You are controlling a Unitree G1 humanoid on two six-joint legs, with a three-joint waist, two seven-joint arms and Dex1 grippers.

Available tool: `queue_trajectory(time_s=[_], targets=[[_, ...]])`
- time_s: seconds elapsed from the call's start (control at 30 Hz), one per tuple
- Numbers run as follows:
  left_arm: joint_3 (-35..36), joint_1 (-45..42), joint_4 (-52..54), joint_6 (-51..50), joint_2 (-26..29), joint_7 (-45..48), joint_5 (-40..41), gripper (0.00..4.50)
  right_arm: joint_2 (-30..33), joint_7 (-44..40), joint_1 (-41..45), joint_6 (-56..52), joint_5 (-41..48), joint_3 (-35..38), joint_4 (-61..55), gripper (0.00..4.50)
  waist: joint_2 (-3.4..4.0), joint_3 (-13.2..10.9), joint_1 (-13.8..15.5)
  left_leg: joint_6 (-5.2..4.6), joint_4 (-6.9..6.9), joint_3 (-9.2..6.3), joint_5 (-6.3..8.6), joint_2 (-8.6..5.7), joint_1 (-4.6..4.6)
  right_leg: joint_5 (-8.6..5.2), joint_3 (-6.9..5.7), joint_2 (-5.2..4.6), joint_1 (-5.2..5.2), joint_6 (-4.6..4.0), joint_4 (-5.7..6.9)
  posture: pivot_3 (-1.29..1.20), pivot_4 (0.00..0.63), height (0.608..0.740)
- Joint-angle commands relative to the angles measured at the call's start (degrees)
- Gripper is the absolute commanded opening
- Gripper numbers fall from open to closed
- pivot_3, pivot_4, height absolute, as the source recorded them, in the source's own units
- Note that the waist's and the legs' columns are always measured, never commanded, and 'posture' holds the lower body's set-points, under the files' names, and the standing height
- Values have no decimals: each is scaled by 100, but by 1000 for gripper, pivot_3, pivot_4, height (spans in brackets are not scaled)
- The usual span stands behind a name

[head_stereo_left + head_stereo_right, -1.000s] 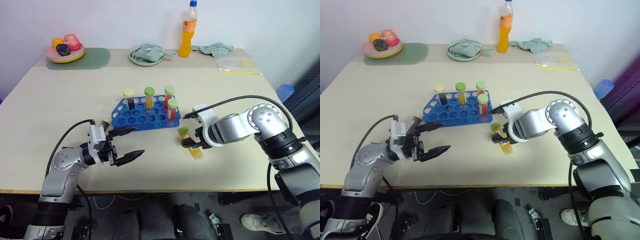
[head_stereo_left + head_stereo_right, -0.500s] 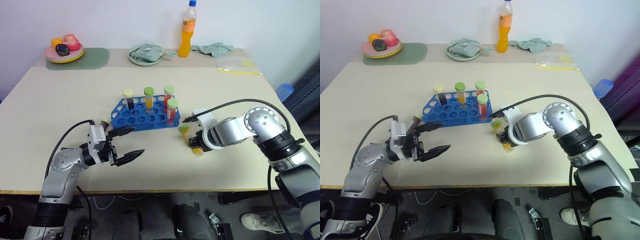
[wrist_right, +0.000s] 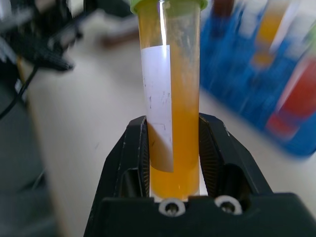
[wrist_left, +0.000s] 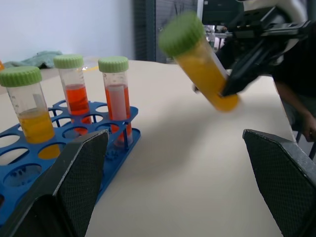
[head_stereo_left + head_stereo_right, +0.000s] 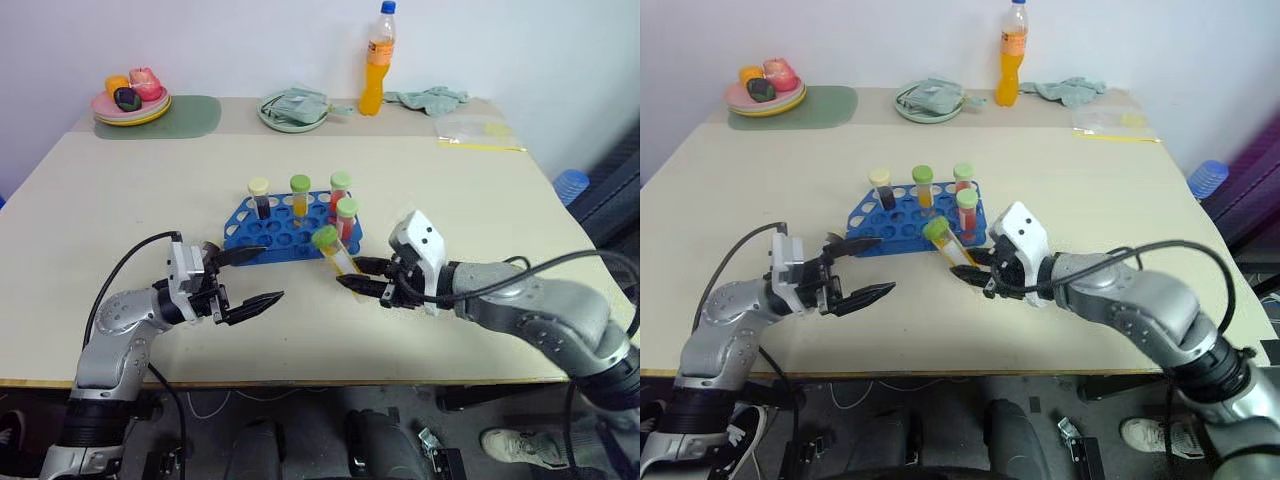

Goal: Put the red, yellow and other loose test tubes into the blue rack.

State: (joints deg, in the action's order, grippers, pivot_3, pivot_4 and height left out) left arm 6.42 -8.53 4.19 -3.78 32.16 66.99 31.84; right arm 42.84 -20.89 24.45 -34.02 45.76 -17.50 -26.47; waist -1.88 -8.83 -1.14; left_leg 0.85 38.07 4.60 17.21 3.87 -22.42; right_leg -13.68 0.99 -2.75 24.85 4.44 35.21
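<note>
My right gripper is shut on the yellow test tube near its bottom. It holds the tube off the table, tilted, with the green cap toward the blue rack. The right wrist view shows the tube's white label between the two pads. The rack holds a dark tube with a cream cap, a yellow tube and two red tubes. My left gripper hovers open and empty in front of the rack's left end, pointing at the held tube.
A tall orange bottle, a green plate with a cloth, a crumpled cloth and a plastic bag stand along the far edge. Stacked plates with toy food sit on a green mat at the far left.
My right gripper closed on the yellow tube lying on the table, lifted it and turned it cap-up, moving left toward the rack. The left gripper stayed about where it was.
</note>
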Motion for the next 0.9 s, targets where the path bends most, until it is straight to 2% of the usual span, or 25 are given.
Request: queue_trajectory(time_s=[0.03,0.17,0.33,0.5,0.63,0.9], targets=[[290,64,125,-109,185,75,227,4500,-967,197,-26,1193,-1077,55,305,1175,2,-1,-13,0,0,-1,0,2,3,0,0,5,0,0,3,0,150,740],[328,-16,-24,-220,362,263,285,4500,-2325,769,41,2027,-2234,-176,1070,1175,4,-2,16,2,-2,-6,-2,6,5,-1,-2,14,8,-3,24,0,150,740],[384,-245,-272,-283,516,439,299,4500,-3152,419,113,3240,-3184,-426,2054,1175,6,-3,36,6,0,0,-4,-1,1,-1,-1,3,4,-4,17,0,150,740],[537,-268,-368,-359,746,569,337,4500,-3934,590,345,4099,-3721,-275,3379,1175,6,-3,-4,7,2,7,-4,-3,4,-1,2,-1,2,-3,18,0,150,740],[690,-153,-361,-352,898,632,337,4500,-4177,634,568,4887,-4247,-266,4389,1175,10,-5,-5,9,1,5,-6,0,8,-1,1,4,3,-3,27,0,150,740],[772,-18,-251,-337,895,609,330,4500,-4478,887,864,5426,-4659,33,5388,1175,12,-7,-6,28,0,6,-16,0,8,0,1,1,3,-3,32,0,150,740]])
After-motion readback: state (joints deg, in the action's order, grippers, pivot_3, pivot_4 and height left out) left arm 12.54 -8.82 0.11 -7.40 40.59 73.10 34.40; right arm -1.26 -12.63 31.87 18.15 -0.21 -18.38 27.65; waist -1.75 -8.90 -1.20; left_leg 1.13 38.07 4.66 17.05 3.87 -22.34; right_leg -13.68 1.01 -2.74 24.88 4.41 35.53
